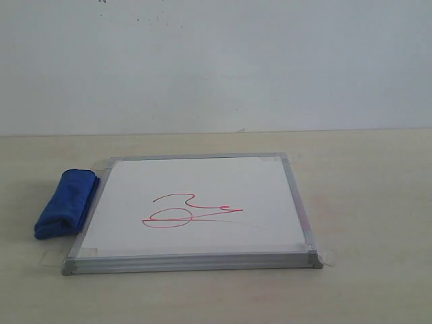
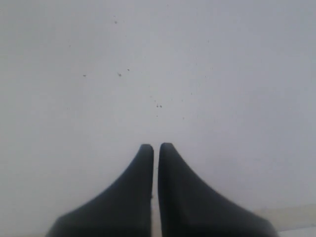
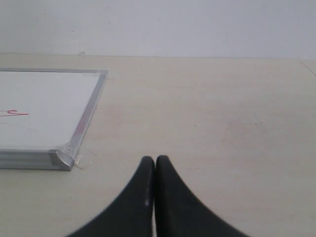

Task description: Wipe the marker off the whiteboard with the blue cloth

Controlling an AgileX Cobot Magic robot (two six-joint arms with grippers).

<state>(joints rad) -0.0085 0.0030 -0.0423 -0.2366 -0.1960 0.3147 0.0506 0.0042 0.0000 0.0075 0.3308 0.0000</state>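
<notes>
Left wrist view: left claw [image 2: 156, 145] clenched on itself, two black fingers [image 2: 123, 202] of smooth matt material, broad at the base and curving in to blunt tips, only a hairline slit between. Beyond, a plain pale surface [image 2: 158, 59] dotted with a few dark specks.

Right wrist view: right claw [image 3: 155, 159] likewise clenched, two black tips pressed together, gripping nothing, poised over bare beige desk [image 3: 212, 113]. Near it but apart, one corner of the whiteboard [image 3: 44, 94]: silver-grey metal frame [image 3: 91, 111], mitred at the corner, with a flap of clear tape [image 3: 86, 159] sticking out onto the desk. On the white face, a short end of the red marker [image 3: 15, 113].

Exterior view: one whiteboard, flat on the desk at centre, rectangular, smooth white, thin metal frame all round, clear tape at the two near corners. One marker scribble just below the board's middle: thin red loops, with a long stroke running out toward three o'clock. One blue cloth [image 1: 66, 202], royal blue, soft and thick, rolled into an oblong bundle, lying on the desk at nine o'clock of the board, right against the frame and running alongside it. Desk pale, matt, faintly streaked. Behind, at twelve o'clock, a flat off-white wall [image 1: 216, 67].
</notes>
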